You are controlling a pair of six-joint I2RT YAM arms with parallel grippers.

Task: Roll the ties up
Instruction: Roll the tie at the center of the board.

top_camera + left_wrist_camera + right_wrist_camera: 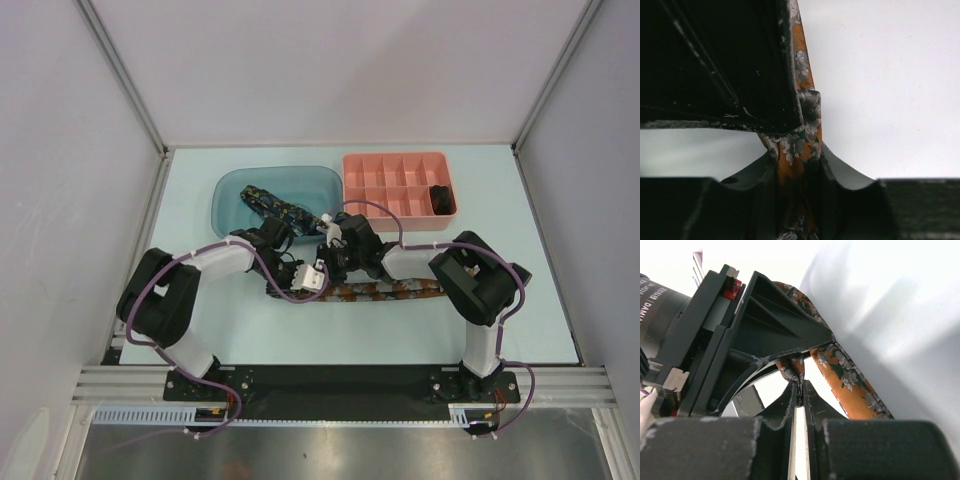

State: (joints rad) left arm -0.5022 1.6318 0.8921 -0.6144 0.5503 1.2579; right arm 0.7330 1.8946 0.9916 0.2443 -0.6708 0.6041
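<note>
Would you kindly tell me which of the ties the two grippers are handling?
The orange-flecked tie lying across the table, pinched by the right gripper, with the left gripper part open around it; the navy tie lies in the blue bin.

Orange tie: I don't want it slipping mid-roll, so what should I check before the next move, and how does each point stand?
1. Hold of the left gripper on the orange tie: not ok, part open around it.
2. Hold of the right gripper: ok, it pinches a fold of the tie.
3. Tail lying flat on the table: ok where visible.
4. Gap between the two grippers: cannot tell, they crowd together.
5. Free compartment in the pink tray: ok, only one holds a rolled bundle.
</note>
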